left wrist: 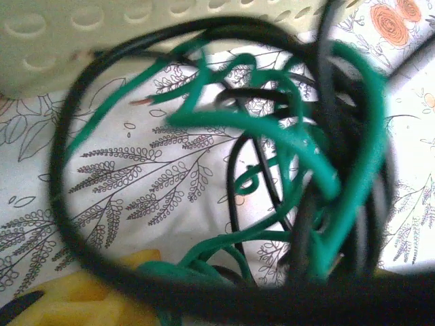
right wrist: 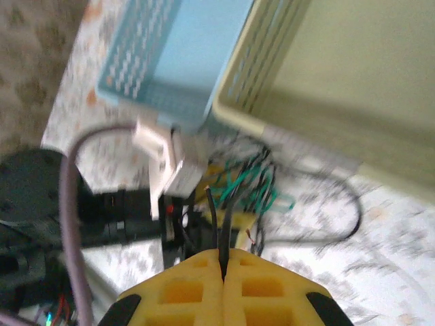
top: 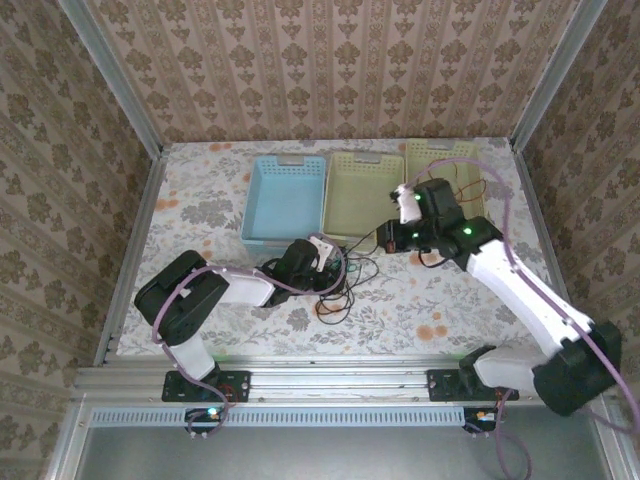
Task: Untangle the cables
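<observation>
Cable tangle (top: 342,288) mid-desk (top: 450,300).
Closed right claw (right wrist: 223,268) pinches black cable (right wrist: 213,217); left claw (top: 336,268) is part open.

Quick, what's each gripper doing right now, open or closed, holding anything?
Left gripper: part open; it sits among the cables.
Right gripper: shut on a black cable.

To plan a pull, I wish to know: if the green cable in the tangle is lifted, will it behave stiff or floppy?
Probably floppy: the green cable lies in loose curls. It looks thin, so likely light. It weaves through loops of the black cable, so lifting it would probably drag those along.
</observation>
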